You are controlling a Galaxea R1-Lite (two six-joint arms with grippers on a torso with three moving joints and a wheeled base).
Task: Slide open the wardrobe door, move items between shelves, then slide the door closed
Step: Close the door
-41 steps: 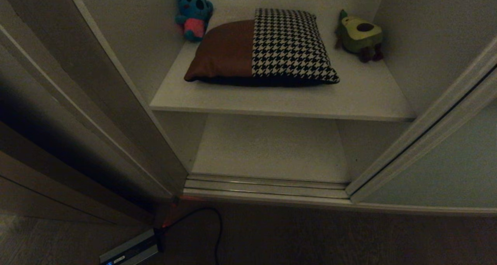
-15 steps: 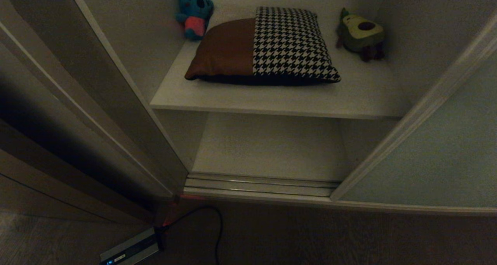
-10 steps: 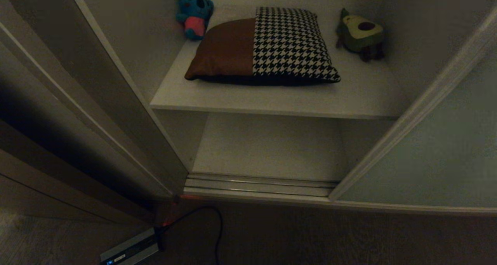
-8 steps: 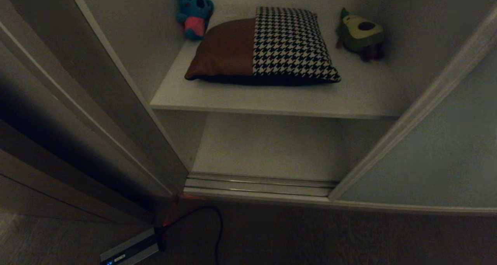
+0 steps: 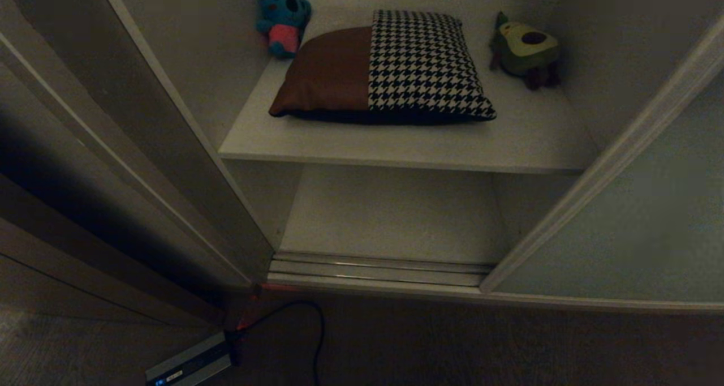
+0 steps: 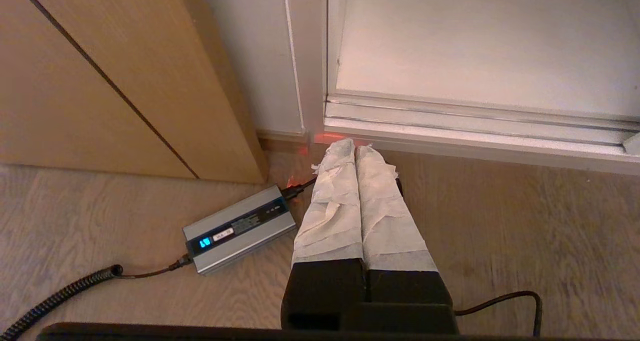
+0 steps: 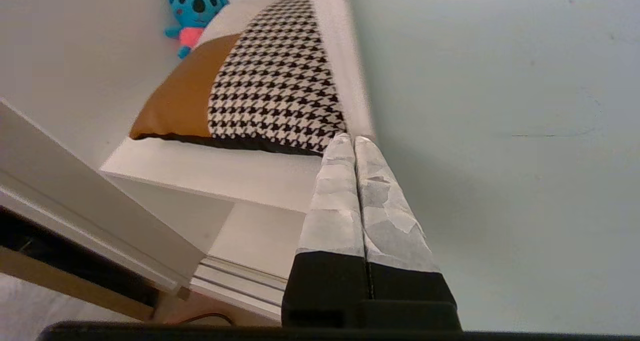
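The houndstooth-and-brown cushion (image 5: 390, 69) lies flat on the upper shelf (image 5: 396, 142). The lower shelf (image 5: 390, 216) beneath it is bare. The pale grey-green sliding wardrobe door (image 5: 639, 222) covers the right side of the opening. No gripper shows in the head view. In the right wrist view my right gripper (image 7: 354, 138) is shut and empty. Its tips are at the door's (image 7: 500, 131) light frame edge, in front of the cushion (image 7: 265, 81); I cannot tell whether they touch. My left gripper (image 6: 354, 145) is shut and empty, low over the floor before the track.
A blue plush toy (image 5: 283, 18) and an avocado plush toy (image 5: 526, 49) stand at the back of the upper shelf. The ribbed floor track (image 5: 379, 270) runs along the wardrobe's front. A silver box with a cable (image 6: 240, 228) lies on the floor beside brown wood panelling (image 6: 100, 81).
Since the earliest frame the door's edge has slid a little to the left across the opening. Over the last second it has stayed put. The cushion and toys have not moved.
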